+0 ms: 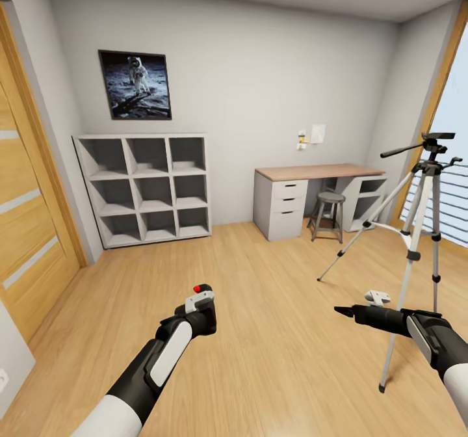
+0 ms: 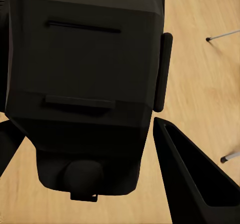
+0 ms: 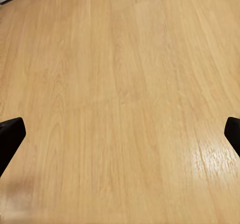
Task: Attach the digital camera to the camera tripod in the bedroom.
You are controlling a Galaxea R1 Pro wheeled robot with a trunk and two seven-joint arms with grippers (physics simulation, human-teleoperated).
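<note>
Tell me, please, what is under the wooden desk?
Under the wooden desk stands a grey round stool, between white drawers and open shelves. The floor behind the stool is partly covered.

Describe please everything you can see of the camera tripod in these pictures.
The camera tripod stands upright on the light wood floor at the right side of the room, near the window. It has three spread silver legs with black joints and black feet, a black head on top and a long black handle pointing left. The top plate looks bare. Nothing touches it; the right gripper hangs in front of it, apart from its legs.
</note>
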